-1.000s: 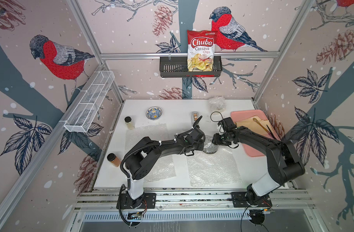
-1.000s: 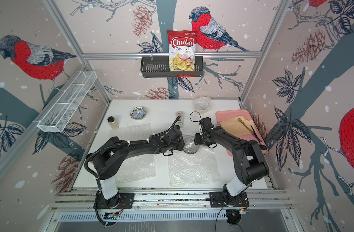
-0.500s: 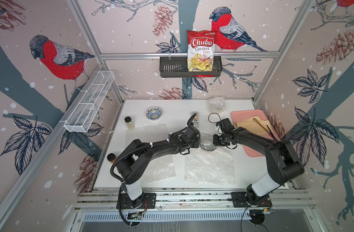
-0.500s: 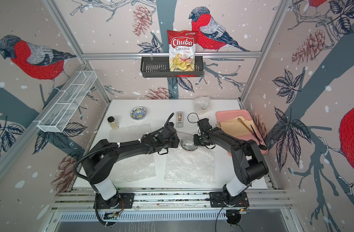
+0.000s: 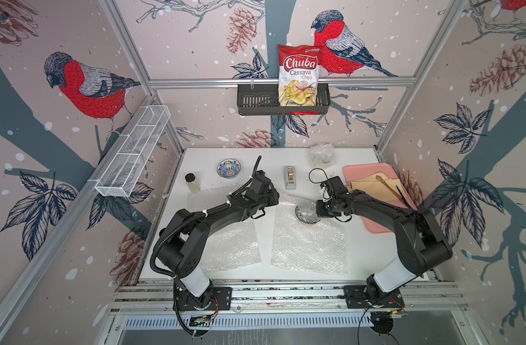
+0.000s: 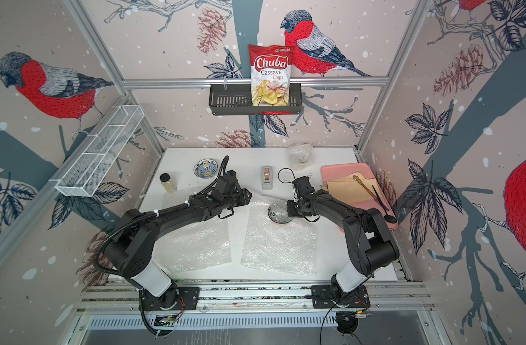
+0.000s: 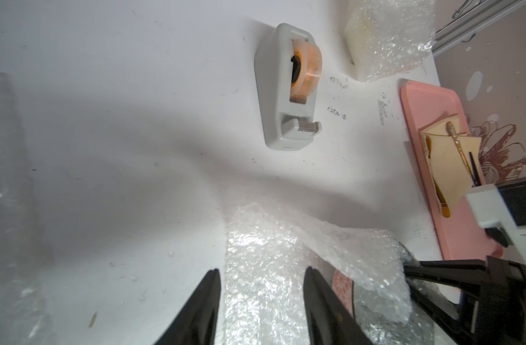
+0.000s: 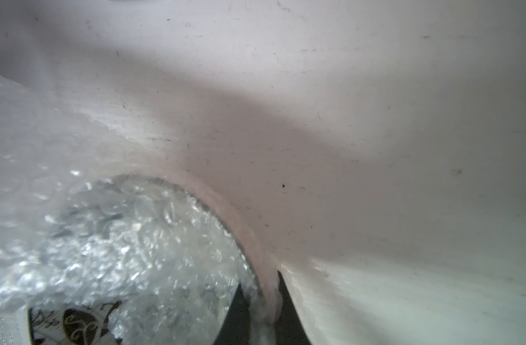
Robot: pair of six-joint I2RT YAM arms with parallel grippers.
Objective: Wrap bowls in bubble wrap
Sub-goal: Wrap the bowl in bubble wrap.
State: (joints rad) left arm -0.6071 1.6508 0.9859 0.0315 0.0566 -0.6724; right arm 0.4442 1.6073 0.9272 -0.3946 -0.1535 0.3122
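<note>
Tabletop (image 5: 255, 155) under my two arms is matte white, scuffed and flecked with small dark marks. Aluminium rails box it in, and the walls are papered with red-breasted birds (image 5: 88, 85), pine cones and leaves.

My right gripper (image 8: 259, 279) is clamped tight on the rim of the black-and-white bowl (image 5: 307, 212), with a layer of bubble wrap (image 5: 309, 248) caught in the pinch. The bowl sits on the far end of that sheet. A flap is folded over most of it, leaving a slice of pattern bare in the right wrist view.

My left gripper (image 7: 260, 270) is released, jaws standing apart. The raised flap lies between and just beyond its tips, and I can't tell whether either finger touches it. Ahead of it lies a grey tape dispenser (image 7: 285, 89), and beyond that a crumpled bubble-wrapped bundle (image 7: 387, 35). A second sheet (image 5: 229, 245) lies flat under the left arm.

Out past the left gripper's outer side, well apart from it, sit the blue-and-yellow bowl (image 5: 229, 168) and a small black-lidded jar (image 5: 192, 182). On the right gripper's outer side a pink tray (image 5: 356, 169) holds tan paper (image 5: 369, 186) and a gold-coloured utensil (image 5: 385, 182).

A black basket (image 5: 255, 103) on the back wall carries a bag of cassava chips (image 5: 299, 74). A white wire shelf (image 5: 130, 152) hangs on the left wall.
</note>
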